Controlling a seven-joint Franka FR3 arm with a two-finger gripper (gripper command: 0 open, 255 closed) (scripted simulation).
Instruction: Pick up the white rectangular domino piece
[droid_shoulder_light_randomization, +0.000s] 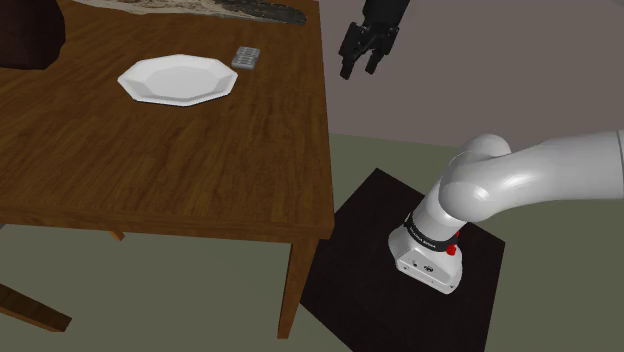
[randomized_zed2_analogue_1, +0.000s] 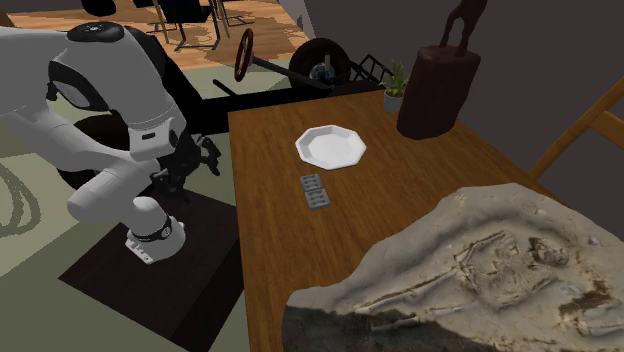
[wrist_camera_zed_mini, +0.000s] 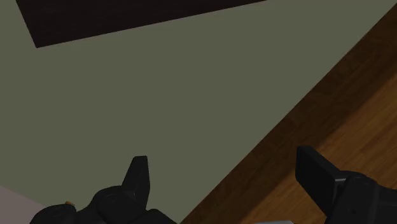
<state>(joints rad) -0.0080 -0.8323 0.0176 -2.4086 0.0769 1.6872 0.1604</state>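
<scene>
Wooden table first, and the domino lies flat on the bare wood. It looks pale grey with dark dots. It sits just beside the white eight-sided plate, not on it, on the side toward the table edge nearest the arm. Off that edge, over the olive floor, hangs the black gripper, fingers spread wide, holding nothing.

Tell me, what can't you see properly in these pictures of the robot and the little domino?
1. Domino: in the shoulder view, too small to count its dots.
2. Rocky slab: in the second exterior view, cut off by the bottom and right edges.
3. Dark brown object: in the shoulder view, cut off by the top and left edges.
4. Table: in the wrist view, mostly cut off by the right edge.
</scene>
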